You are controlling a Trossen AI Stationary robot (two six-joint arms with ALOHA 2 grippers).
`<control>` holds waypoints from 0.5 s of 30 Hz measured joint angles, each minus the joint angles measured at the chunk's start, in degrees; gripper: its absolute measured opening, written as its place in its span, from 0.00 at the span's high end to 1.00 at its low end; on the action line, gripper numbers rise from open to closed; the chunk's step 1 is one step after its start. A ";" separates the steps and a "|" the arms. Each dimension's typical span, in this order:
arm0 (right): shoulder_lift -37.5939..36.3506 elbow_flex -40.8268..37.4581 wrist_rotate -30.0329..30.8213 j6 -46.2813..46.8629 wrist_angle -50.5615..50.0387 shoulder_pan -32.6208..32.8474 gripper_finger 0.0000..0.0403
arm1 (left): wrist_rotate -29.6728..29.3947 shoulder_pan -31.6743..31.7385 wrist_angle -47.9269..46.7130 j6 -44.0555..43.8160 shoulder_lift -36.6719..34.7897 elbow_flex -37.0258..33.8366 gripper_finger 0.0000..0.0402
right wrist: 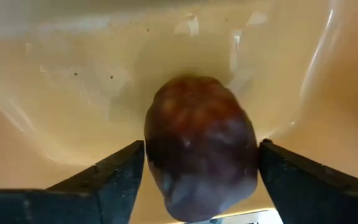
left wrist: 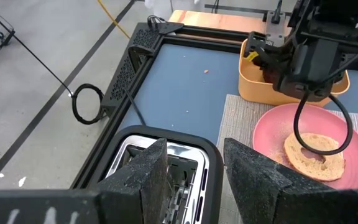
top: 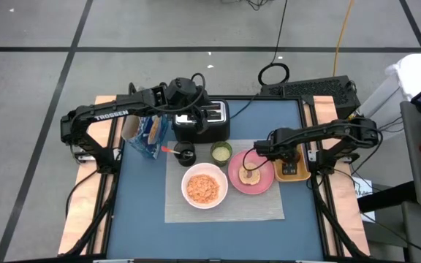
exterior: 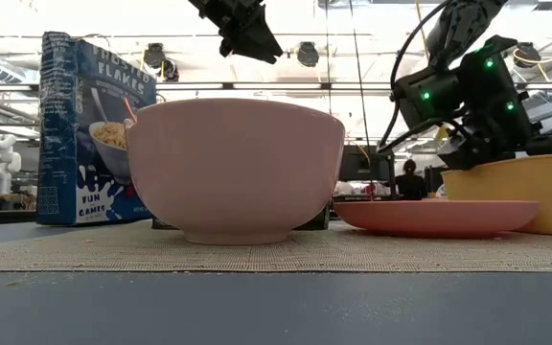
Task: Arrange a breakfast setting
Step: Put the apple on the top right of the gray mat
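Grey mat (top: 225,201) lies mid-tabletop (top: 145,212). On it: white bowl (top: 205,186), holding orange-pink cereal, at centre; pink plate (top: 251,174) at the bowl's 3 o'clock, w/ a round toasted bread slice (top: 251,176) on it; small green cup (top: 221,152) at the bowl's 1 o'clock, pale inside, contents can't tell; black cup (top: 186,155) at the bowl's 11 o'clock, w/ red-handled spoon (top: 170,150) in it, handle pointing to 9. Blue cereal box (top: 150,136) stands upright off the mat at its 10 o'clock corner, just left of the toaster (top: 203,120). Orange tray (top: 292,164) touches or nearly touches the plate's 3 o'clock edge.

Right gripper (right wrist: 199,186): arm reaches in from 3 o'clock, wrist over the tray/plate border, pointing down into the tray. Fingers (right wrist: 114,180) are apart, one each side of a dark red-brown rounded item (right wrist: 201,146) in the tray; contact can't tell.

Left gripper (left wrist: 194,171): arm comes from 9 o'clock, elbow bent, wrist high over the toaster's top. Fingers (left wrist: 138,177) apart, nothing between them, hanging above the toaster slots.
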 joint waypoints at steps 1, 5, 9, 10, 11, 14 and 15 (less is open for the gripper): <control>-0.35 0.00 -0.02 0.00 0.13 0.00 0.28 | 0.01 0.00 -0.01 0.00 0.00 0.00 0.59; -1.90 0.22 -0.04 0.00 0.03 0.00 0.38 | 0.02 0.00 0.00 0.00 0.00 0.00 0.59; -4.22 0.22 -0.04 0.00 -0.01 0.00 0.44 | 0.02 0.00 0.00 0.00 0.00 0.00 0.59; -4.91 0.23 -0.05 0.00 0.02 0.00 0.44 | 0.02 0.00 -0.02 0.00 0.00 0.00 0.59; -5.55 0.36 -0.13 -0.02 -0.23 0.00 0.45 | 0.02 0.00 0.00 0.00 0.00 0.00 0.59; -7.95 1.21 -0.22 0.04 -0.55 0.00 0.44 | 0.02 0.00 0.00 0.00 0.00 0.00 0.59; -8.87 1.63 -0.22 0.06 -0.67 0.00 0.43 | 0.02 0.00 0.00 0.00 0.00 0.00 0.59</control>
